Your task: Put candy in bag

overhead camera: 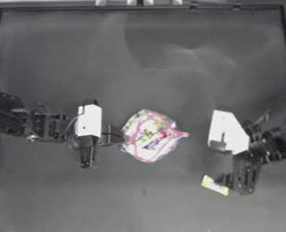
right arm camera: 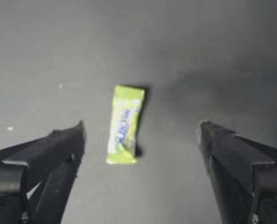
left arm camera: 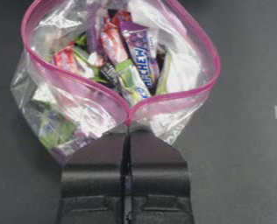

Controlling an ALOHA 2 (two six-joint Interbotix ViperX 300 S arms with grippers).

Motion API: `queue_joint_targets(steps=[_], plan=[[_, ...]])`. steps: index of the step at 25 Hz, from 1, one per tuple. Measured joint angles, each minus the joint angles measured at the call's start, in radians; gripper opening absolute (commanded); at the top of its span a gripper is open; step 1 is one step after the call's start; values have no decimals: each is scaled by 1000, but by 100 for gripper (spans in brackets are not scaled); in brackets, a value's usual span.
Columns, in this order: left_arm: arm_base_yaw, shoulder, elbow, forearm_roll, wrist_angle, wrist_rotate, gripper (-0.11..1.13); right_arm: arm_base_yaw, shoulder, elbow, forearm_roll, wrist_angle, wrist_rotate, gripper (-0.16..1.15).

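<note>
The right gripper (right arm camera: 141,144), jaws spread wide, is straddling the small flat pale-yellow wrapped candy (right arm camera: 125,124) lying lengthwise between them near the table's (overhead camera: 60,54) front edge; the left gripper (left arm camera: 128,127) is pinching the clear pink-rimmed plastic bag (left arm camera: 120,65).

Your dark table (overhead camera: 169,59) | bag (overhead camera: 149,135) lies mid-table, rim in left jaws | candy (overhead camera: 214,185) flat, between your right jaws

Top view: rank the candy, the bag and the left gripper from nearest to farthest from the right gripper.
1. The candy, on the table just beside the open right gripper.
2. The bag, at the table's middle.
3. The left gripper, shut on the bag's far edge.
</note>
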Motion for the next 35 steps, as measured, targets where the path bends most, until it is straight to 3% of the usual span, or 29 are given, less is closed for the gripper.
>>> queue_joint_targets(steps=[8, 26, 35], plan=[[0, 6, 0, 0, -2, 0, 4, 89, 71, -2, -123, 17, 175, 101], [0, 11, 0, 0, -2, 0, 4, 144, 236, -52, -149, 9, 245, 101], [0, 12, -2, 0, 0, 0, 4, 147, 261, -52, -216, 6, 336, 101]])
